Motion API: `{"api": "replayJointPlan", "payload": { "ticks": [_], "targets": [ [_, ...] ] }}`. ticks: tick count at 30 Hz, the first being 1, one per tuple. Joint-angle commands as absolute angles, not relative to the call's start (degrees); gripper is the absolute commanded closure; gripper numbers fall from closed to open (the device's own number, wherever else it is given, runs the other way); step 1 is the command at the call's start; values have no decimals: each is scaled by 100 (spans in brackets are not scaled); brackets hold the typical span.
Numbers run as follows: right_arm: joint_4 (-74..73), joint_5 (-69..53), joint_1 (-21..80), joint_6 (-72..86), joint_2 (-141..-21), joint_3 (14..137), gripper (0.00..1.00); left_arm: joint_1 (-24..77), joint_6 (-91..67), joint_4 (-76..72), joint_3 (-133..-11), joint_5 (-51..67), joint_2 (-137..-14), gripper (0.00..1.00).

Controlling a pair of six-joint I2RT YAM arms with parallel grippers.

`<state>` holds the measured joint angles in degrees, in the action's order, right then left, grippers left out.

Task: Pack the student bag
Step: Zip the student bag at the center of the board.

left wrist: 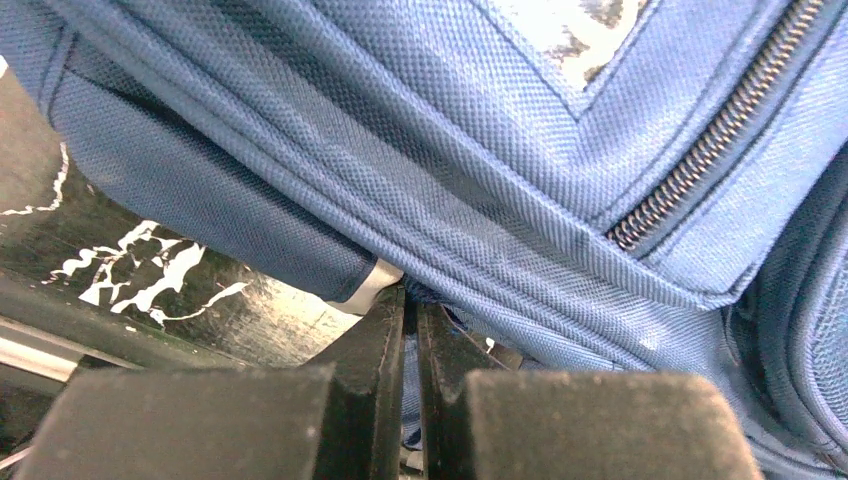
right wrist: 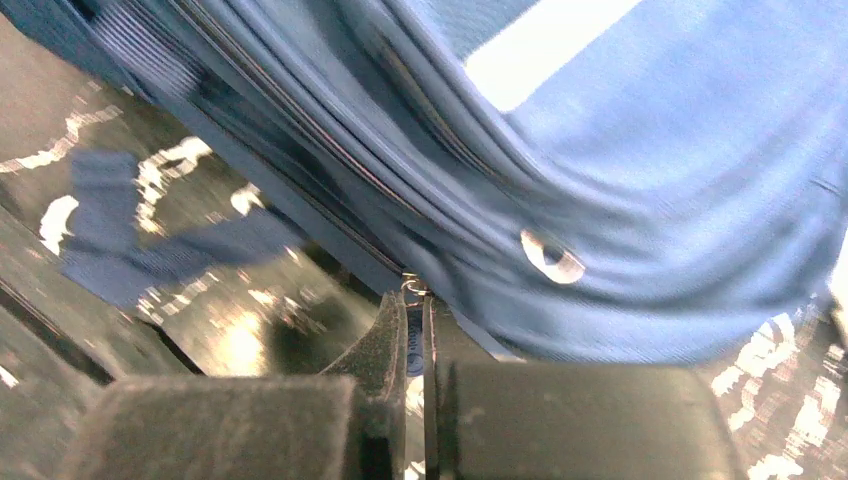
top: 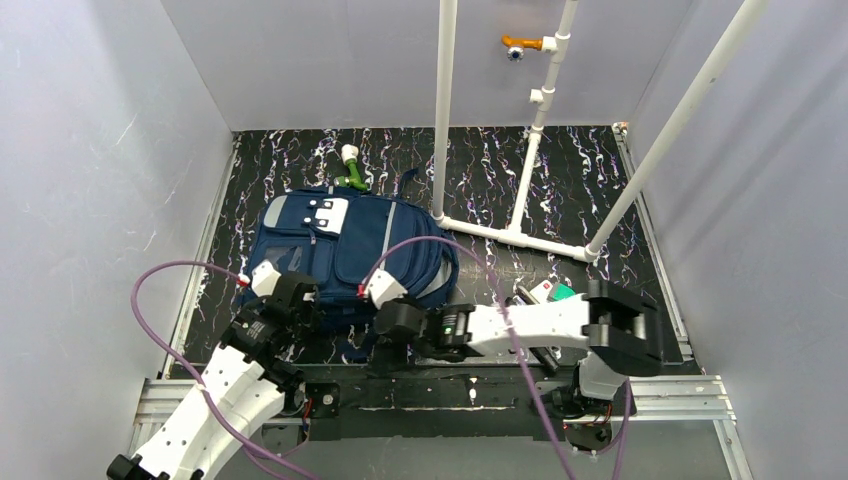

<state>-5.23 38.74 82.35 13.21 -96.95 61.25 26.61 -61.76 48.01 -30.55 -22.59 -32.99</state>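
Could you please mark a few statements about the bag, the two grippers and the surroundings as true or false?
1. The right gripper is closed on a blue tab of the student bag. True.
2. The left gripper has its jaws wide open. False: they are shut on a thin blue strip of the bag.
3. A green and white object lies just beyond the bag's far edge. True.
4. The bag lies inside the white pipe frame. False: it lies outside the frame, to its left.
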Motion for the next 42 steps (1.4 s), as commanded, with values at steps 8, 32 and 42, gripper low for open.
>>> {"api": "replayJointPlan", "payload": {
  "ticks": [8, 32, 42],
  "targets": [
    [-2233, 5051, 7860, 1677, -7626, 4994, 99, 2375, -6172, 6104, -3452, -4073, -2923, 100],
    [694, 1279, 6910, 538, -6566, 3987, 99, 2835, -1137, -142, -2335, 2893, -1537, 38],
    [873, 358, 6873, 1166, -6559, 4321, 99, 5062, 1185, 35, -2472, 830, -3369, 34]
  ]
}}
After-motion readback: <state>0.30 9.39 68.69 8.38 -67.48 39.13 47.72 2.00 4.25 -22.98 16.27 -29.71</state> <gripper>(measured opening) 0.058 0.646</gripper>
